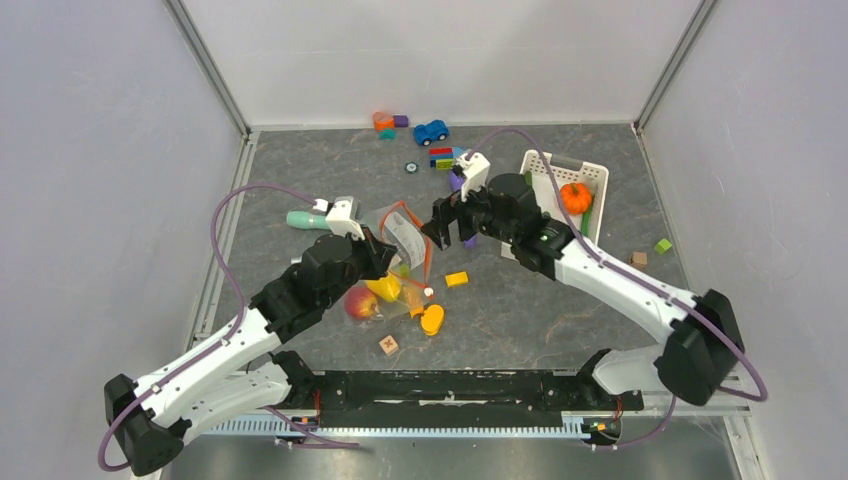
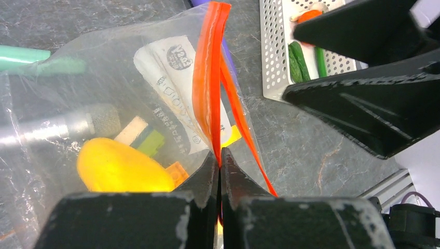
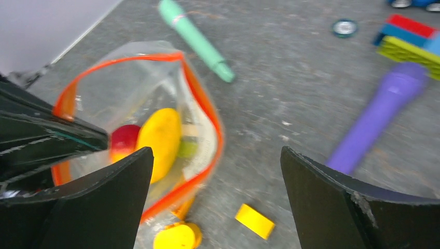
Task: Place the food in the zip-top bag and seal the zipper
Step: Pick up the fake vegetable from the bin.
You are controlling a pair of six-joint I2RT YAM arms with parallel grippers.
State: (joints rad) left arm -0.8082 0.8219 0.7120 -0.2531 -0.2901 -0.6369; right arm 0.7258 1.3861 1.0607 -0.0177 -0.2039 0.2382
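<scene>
The clear zip-top bag (image 1: 402,238) is held up off the table with its mouth open. My left gripper (image 2: 220,155) is shut on the orange-red zipper (image 2: 207,78) at one edge of the mouth. Through the mouth I see a yellow squash (image 3: 161,140) and a red fruit (image 3: 123,141) inside. My right gripper (image 3: 216,150) stands open just right of the bag mouth with nothing between its fingers. An orange pumpkin (image 1: 575,197) and green cucumbers (image 2: 298,62) lie in the white basket (image 1: 545,165).
A teal tool (image 1: 305,220) lies left of the bag and a purple tool (image 3: 379,116) right of it. A yellow block (image 3: 254,221) and a yellow-orange round piece (image 1: 432,320) lie near the bag. Blocks and a blue car (image 1: 431,131) sit at the back.
</scene>
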